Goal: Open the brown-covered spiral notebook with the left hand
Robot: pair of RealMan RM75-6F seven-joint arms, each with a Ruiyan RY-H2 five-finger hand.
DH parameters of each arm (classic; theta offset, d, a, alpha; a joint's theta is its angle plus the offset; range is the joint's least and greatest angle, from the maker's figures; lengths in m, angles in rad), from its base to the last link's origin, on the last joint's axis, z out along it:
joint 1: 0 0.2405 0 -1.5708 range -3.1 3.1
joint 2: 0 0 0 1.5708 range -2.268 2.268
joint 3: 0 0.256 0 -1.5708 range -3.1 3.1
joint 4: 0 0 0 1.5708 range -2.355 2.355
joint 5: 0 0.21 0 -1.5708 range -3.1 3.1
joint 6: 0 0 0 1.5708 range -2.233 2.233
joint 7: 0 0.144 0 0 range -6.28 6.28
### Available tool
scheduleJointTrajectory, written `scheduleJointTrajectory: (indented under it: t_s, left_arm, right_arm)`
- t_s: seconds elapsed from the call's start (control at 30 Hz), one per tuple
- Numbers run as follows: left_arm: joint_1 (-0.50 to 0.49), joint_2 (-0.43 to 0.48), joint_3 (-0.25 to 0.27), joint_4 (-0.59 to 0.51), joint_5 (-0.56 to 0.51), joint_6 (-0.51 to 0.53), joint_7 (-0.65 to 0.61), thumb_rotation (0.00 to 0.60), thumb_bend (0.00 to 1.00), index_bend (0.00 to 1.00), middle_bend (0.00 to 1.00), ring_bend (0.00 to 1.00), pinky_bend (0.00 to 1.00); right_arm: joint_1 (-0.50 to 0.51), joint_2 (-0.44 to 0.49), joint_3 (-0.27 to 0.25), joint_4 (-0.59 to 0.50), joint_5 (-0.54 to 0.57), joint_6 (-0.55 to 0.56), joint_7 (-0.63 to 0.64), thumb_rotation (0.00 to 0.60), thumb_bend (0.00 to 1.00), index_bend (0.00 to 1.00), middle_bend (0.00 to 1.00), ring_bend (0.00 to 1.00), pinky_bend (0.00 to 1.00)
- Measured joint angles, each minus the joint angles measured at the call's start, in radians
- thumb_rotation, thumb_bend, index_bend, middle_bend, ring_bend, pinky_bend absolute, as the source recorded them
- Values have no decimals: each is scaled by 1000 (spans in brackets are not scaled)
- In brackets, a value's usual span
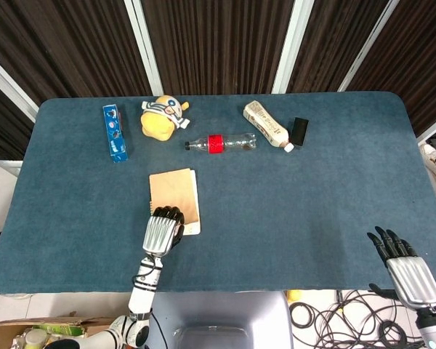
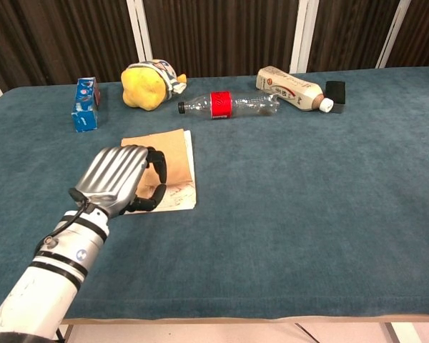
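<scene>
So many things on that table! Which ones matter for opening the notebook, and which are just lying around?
Part of the job:
- brown-covered spiral notebook
- left hand, fingers curled at the notebook's near edge

Just lying about:
- blue box
- yellow plush toy
- clear bottle with red label
- cream bottle
- small black object
- right hand, idle off the table

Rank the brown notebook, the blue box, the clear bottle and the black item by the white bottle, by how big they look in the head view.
1. Brown notebook
2. Clear bottle
3. Blue box, close to the clear bottle, so unsure
4. Black item
</scene>
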Motion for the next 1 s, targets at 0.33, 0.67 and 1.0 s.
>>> scheduleJointTrajectory:
  t_s: [0.33,0.67,1.0]
  left_arm:
    - [-7,25,-50,-32,-17,45,-40,600,473,683,461,372,401]
    - [42,155,-130,-277,-117,10,-90,600,487,686,467,376,407]
    - [113,290,-205,-429,-228,-9,-131,600,506,686,478,383,412]
  right_arm:
    - [1,0,-1,-2,2,-4,-2,600,53,0,0,0,173]
    - [3,-1,1,-7,13,-12,-12,600,53,0,0,0,177]
    - [5,3,1,-10,15,-15,-6,600,53,0,0,0,177]
